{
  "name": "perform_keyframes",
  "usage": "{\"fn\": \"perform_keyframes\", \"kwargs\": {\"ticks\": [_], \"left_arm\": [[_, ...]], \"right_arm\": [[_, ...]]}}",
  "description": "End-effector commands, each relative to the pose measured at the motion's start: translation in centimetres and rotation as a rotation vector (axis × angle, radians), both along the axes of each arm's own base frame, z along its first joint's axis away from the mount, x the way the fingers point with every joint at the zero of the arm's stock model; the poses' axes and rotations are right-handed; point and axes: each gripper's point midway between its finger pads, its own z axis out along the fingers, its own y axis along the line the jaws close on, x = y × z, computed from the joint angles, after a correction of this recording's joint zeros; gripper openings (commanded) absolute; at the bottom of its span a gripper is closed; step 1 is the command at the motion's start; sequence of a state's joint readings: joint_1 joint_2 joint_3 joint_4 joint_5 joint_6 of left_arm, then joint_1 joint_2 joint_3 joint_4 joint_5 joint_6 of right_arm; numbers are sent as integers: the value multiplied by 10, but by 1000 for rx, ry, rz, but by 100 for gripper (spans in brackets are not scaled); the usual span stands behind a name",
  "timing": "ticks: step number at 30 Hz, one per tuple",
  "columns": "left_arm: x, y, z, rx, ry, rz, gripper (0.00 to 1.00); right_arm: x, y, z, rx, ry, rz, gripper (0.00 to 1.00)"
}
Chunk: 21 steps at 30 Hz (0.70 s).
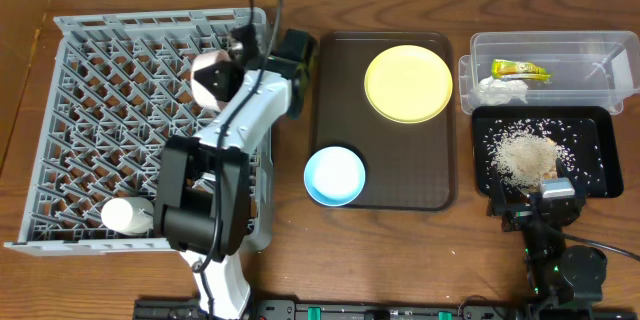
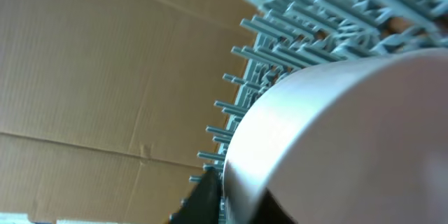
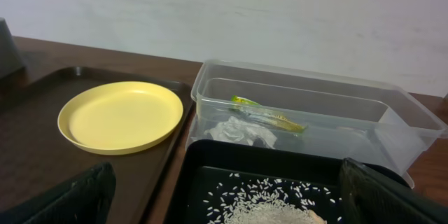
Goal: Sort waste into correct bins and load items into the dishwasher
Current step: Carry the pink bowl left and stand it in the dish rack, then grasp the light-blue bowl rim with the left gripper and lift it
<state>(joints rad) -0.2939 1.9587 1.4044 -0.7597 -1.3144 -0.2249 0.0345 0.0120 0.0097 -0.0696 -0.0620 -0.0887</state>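
Note:
My left gripper [image 1: 235, 55] is shut on the rim of the white bowl [image 1: 212, 78], held on edge over the far right part of the grey dishwasher rack [image 1: 100, 110]. In the left wrist view the bowl [image 2: 336, 133] fills the lower right of the frame, with a dark finger [image 2: 204, 199] against its rim. A white cup [image 1: 125, 215] lies in the rack's near left corner. The yellow plate [image 1: 408, 82] and light-blue bowl [image 1: 335, 175] sit on the brown tray. My right gripper [image 1: 528, 192] stands open at the black bin's [image 1: 590, 175] near edge, above the rice [image 1: 522, 155].
The clear bin [image 1: 575, 45] at the back right holds the wrapper [image 1: 520, 70] and tissue [image 1: 503, 90]. The dark-brown serving tray [image 1: 385, 195] lies between rack and bins. The right wrist view shows the plate [image 3: 120, 115], clear bin [image 3: 392, 122] and rice [image 3: 266, 206].

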Motion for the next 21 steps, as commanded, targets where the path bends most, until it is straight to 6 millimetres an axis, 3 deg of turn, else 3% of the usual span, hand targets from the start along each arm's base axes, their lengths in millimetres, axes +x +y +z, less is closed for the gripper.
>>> {"fn": "perform_keyframes", "kwargs": {"ticks": [1, 4, 6, 10, 13, 16, 21], "left_arm": [[0, -23, -8, 28, 53, -61, 28], [-1, -42, -9, 23, 67, -109, 46], [-4, -70, -12, -36, 94, -183, 54], [-20, -122, -28, -297, 159, -310, 57], [-50, -174, -41, -642, 215, -382, 57], [-72, -208, -39, -900, 254, -418, 57], [-97, -204, -35, -1060, 289, -317, 56]], "right_arm": [[0, -3, -1, -10, -2, -13, 99], [0, -3, -1, -10, -2, -13, 99], [0, -3, -1, -10, -2, -13, 99], [0, -3, -1, -10, -2, -13, 99], [0, -3, -1, -10, -2, -13, 99], [0, -3, -1, -10, -2, -13, 99], [0, -3, -1, -10, -2, -13, 99]]}}
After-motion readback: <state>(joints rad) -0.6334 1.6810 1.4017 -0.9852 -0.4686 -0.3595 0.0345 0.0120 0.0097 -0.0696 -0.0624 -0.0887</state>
